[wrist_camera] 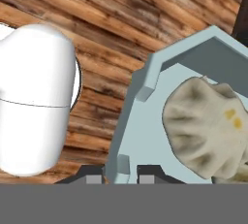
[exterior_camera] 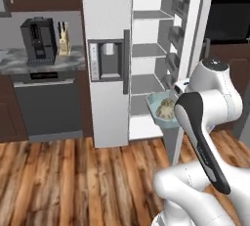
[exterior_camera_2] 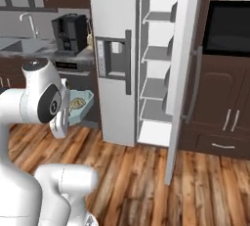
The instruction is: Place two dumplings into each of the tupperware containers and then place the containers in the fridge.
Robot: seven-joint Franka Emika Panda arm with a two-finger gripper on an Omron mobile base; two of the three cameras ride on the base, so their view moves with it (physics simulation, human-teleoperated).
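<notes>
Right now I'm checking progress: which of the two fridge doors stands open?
The right door, the plain one swung outward, baring the white shelves. The left door, with the water dispenser panel, is shut.

Tray half hidden behind the arm in the left base view; near edge hidden by the arm in the right base view too. Dumplings there too small to count. In the hand view, dumpling cut off at right and bottom edges. Tool tips mostly below the frame, clamped on the tray rim. Fridge top cut off.
</notes>
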